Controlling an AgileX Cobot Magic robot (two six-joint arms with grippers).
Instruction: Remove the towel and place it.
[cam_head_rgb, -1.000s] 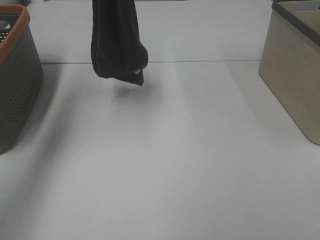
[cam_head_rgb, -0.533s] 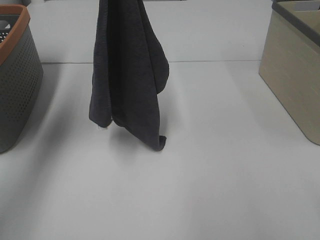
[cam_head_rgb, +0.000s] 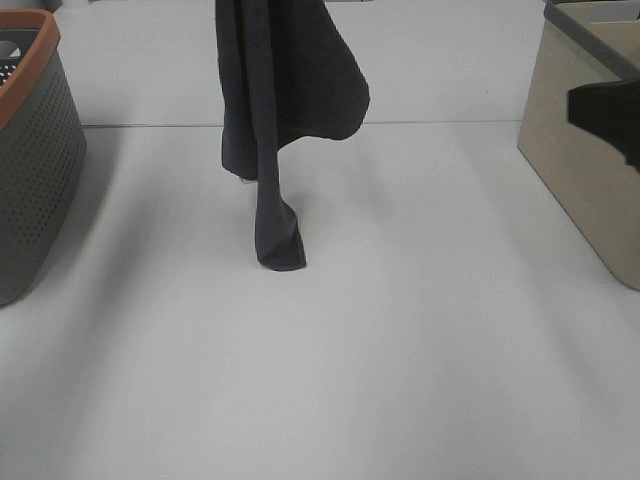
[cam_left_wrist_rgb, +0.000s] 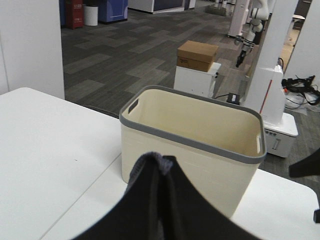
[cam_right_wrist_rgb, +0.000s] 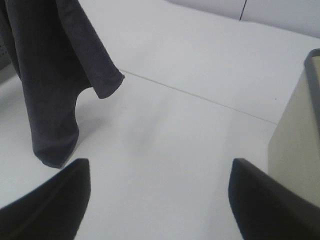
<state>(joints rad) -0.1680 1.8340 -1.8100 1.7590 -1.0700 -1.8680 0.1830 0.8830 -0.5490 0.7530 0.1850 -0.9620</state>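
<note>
The dark charcoal towel (cam_head_rgb: 275, 100) hangs from above the top edge of the exterior high view, left of the middle. Its narrow lower end (cam_head_rgb: 280, 250) hangs above the white table. My left gripper (cam_left_wrist_rgb: 162, 170) is shut on a fold of the towel (cam_left_wrist_rgb: 150, 167), with its dark fingers pressed together; it is out of the exterior high view. My right gripper (cam_right_wrist_rgb: 157, 200) is wide open and empty, high over the table to the right of the towel (cam_right_wrist_rgb: 50, 75). A dark part of the right arm (cam_head_rgb: 605, 115) shows at the right edge.
A dark grey perforated basket with an orange rim (cam_head_rgb: 35, 170) stands at the left edge. A beige bin with a grey rim (cam_head_rgb: 580, 170) stands at the right; it also shows in the left wrist view (cam_left_wrist_rgb: 195, 130) and the right wrist view (cam_right_wrist_rgb: 295, 145).
The towel has unfurled, hangs longer and has shifted to the right; its lower end is still above the table. A dark part of the right arm has come into view at the right edge.
</note>
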